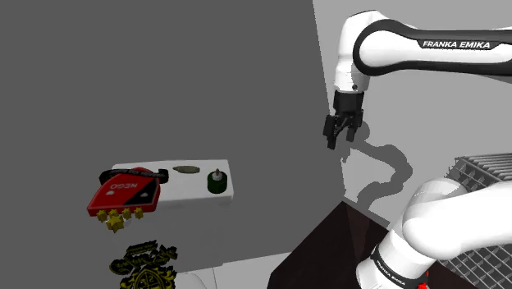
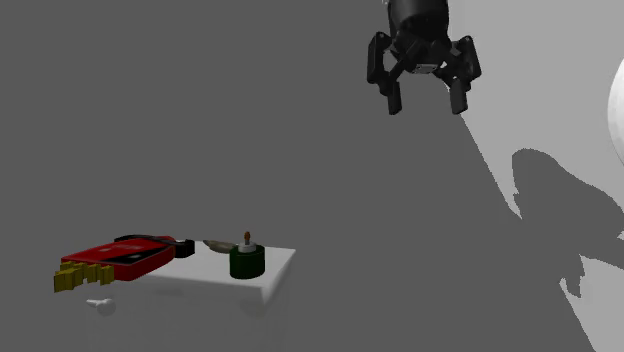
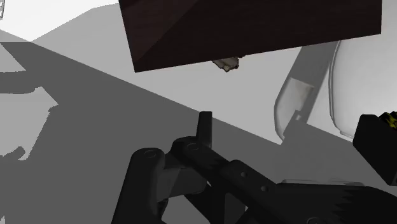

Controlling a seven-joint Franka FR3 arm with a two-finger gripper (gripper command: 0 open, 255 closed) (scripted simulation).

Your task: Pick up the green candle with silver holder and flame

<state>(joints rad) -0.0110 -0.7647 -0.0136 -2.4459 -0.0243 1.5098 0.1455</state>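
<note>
Far down and toward the shoulder view's left from the raised gripper (image 1: pixel 342 139), spread apart and empty, to the green candle (image 1: pixel 216 182) standing upright on the white tabletop (image 1: pixel 187 190).

Shoulder cam: high, behind stand (image 1: pixel 328 246), looking down. 2nd ext cam: lower, side-on, nearer. Both share counter (image 1: pixel 193 190) & tool (image 2: pixel 427 105). Wrist cam: along tool.

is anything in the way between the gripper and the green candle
Nothing visible. The gripper hangs high above and to the second exterior view's right of the green candle, jaws apart, with only open space between. The red box and the flat oval piece lie on the candle's far side from it.
</note>
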